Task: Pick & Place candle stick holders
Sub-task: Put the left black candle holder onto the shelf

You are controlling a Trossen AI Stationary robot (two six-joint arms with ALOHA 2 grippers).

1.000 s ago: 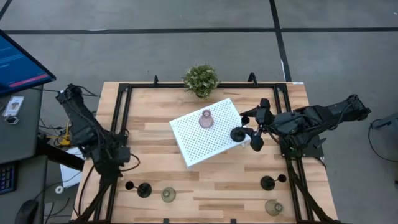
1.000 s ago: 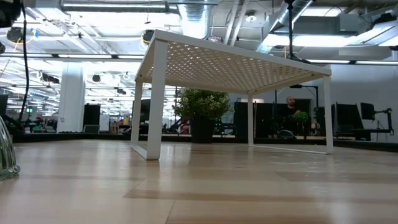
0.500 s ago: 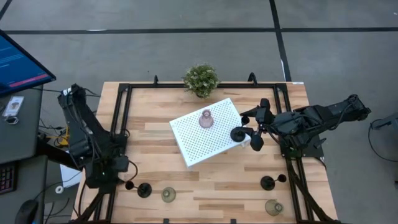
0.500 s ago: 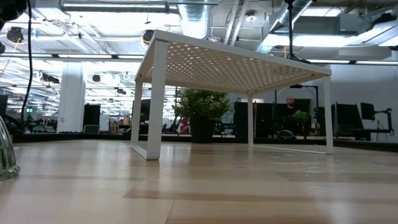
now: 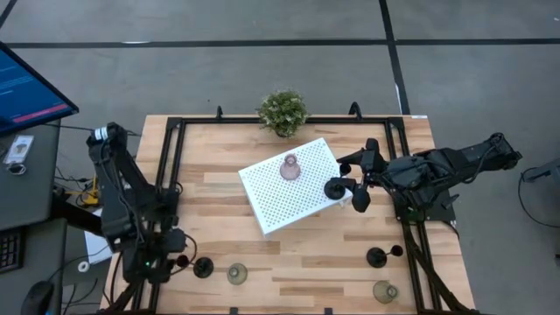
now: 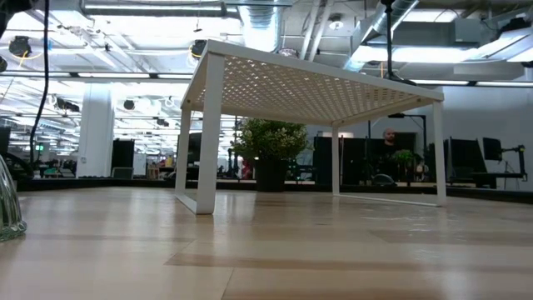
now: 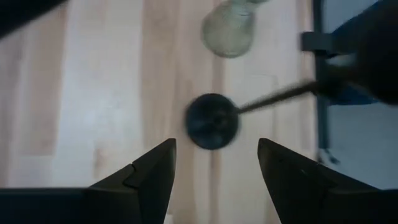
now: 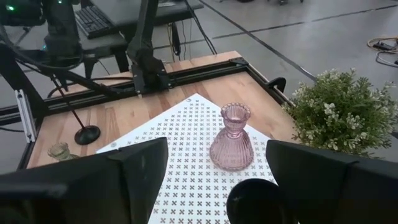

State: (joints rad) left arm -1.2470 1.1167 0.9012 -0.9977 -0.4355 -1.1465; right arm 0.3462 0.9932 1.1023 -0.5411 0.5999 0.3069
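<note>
My left gripper (image 5: pixel 178 261) (image 7: pixel 214 169) is open, above a black holder (image 5: pixel 203 267) (image 7: pixel 212 121) that stands on its round base at the near left. An olive-green holder (image 5: pixel 237 275) (image 7: pixel 229 32) stands beside it. My right gripper (image 5: pixel 354 179) (image 8: pixel 217 168) is open at the right corner of the white tray (image 5: pixel 262 188). A black holder (image 5: pixel 335 188) (image 8: pixel 254 200) shows between its fingers, which stand wide of it. The pink holder (image 5: pixel 290 166) (image 8: pixel 231 140) stands on the tray. Another black holder (image 5: pixel 376 256) and olive one (image 5: pixel 383 291) stand at the near right.
A green potted plant (image 5: pixel 283 111) stands at the far edge behind the tray. Black rails (image 5: pixel 171 166) run along the table's left, right and far sides. In the low view the tray (image 6: pixel 316 83) stands on its legs, and an olive holder (image 6: pixel 8 204) shows at the left edge.
My left gripper has moved toward the table's near edge, to the black holder at the near left. Nothing on the table has moved.
</note>
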